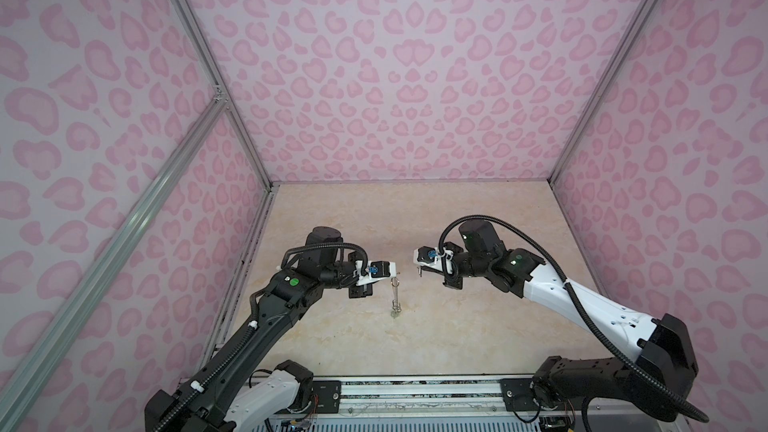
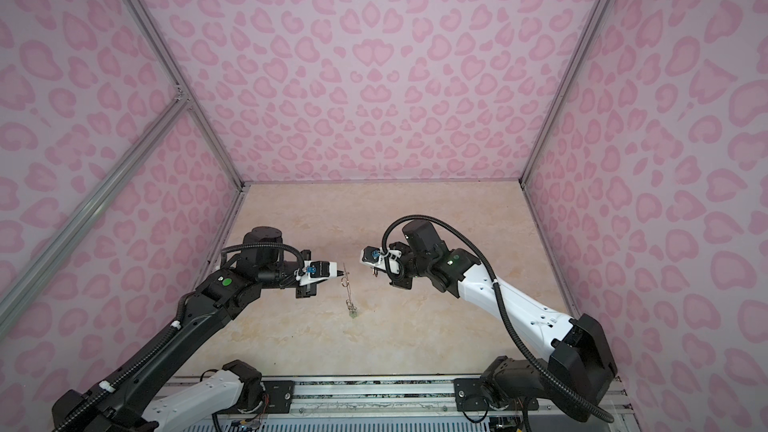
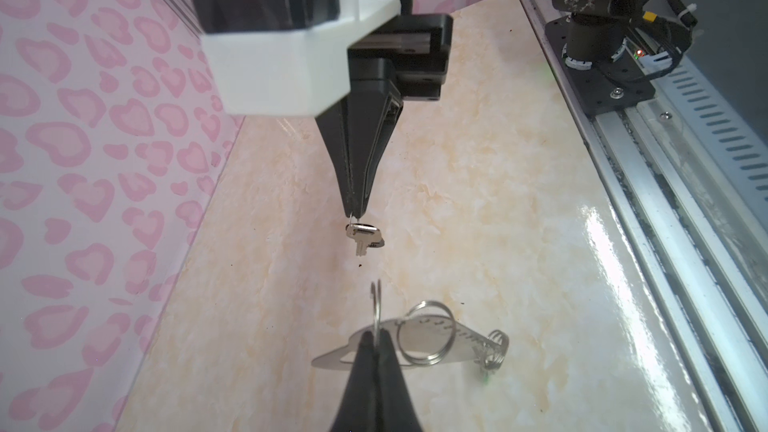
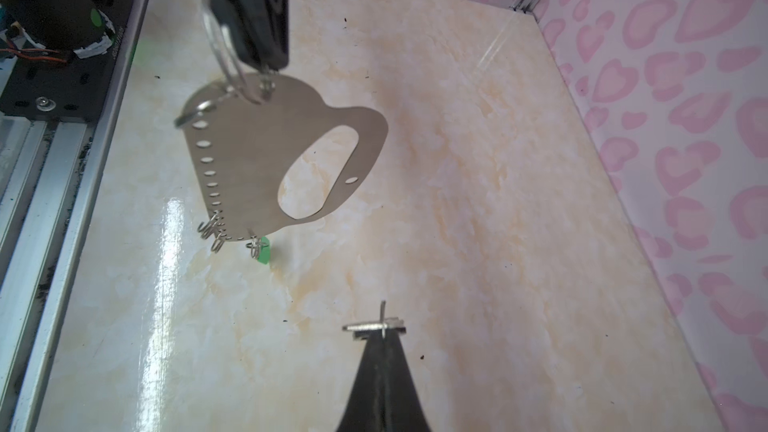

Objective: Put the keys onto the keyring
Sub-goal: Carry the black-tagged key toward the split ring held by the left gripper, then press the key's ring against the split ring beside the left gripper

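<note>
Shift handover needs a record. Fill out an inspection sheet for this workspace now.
Surface: table, glossy marble look, a few dark specks.
Job's things: keyring hangs in the air; green tag dangles at its lower edge; key held apart from it.
Clutter: nothing seen.
Grippers: left gripper shut on the keyring's split ring; right gripper shut on the key.
Cables: black conduits along both arms.
Surroundings: pink heart-print walls; aluminium rail.

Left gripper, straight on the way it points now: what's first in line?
Likely the key pinched in the right gripper, which faces the left gripper almost tip to tip. The ring the left holds would touch it first. Depth unclear.
</note>
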Tool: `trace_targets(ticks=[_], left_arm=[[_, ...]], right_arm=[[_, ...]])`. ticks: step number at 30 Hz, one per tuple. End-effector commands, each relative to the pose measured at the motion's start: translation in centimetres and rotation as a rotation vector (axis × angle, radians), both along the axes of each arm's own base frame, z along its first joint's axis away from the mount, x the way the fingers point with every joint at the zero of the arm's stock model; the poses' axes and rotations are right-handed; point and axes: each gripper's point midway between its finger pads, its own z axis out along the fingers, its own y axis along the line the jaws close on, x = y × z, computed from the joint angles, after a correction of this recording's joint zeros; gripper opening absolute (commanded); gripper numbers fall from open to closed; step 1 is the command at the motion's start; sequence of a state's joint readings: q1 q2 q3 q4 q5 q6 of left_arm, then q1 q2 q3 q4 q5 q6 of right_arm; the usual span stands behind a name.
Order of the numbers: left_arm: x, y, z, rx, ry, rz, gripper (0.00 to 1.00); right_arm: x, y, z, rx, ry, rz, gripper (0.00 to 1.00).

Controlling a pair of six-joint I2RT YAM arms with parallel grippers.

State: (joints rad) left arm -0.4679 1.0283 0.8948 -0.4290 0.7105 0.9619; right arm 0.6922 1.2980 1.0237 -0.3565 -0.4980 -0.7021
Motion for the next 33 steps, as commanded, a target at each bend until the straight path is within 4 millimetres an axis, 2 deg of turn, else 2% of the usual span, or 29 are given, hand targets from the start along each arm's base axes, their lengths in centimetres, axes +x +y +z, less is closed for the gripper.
trace_targets(ticks=[1, 7, 24, 33], left_arm=[[0.3, -0.2, 0.5, 0.039, -0.095, -0.045, 0.03], [0.3, -0.7, 0.0, 0.109, -0.167, -0.101, 0.03], [-0.4, -1.7, -0.1, 0.169, -0.330, -0.162, 0.03], [-0.7, -2.0, 0.1, 0.156, -0.299, -0.174, 0.03]], right_arm=[[-0.2, 0.7, 1.9, 0.047, -0.094, 0.063, 0.00], [-1.5, 1.2, 3.5, 0.071, -0.175, 0.142, 0.00], [-4.0, 2.8, 3.8, 0.052, -0.270, 0.261, 0.00], [-4.6, 3.0, 4.0, 0.047, -0.296, 0.279, 0.00]])
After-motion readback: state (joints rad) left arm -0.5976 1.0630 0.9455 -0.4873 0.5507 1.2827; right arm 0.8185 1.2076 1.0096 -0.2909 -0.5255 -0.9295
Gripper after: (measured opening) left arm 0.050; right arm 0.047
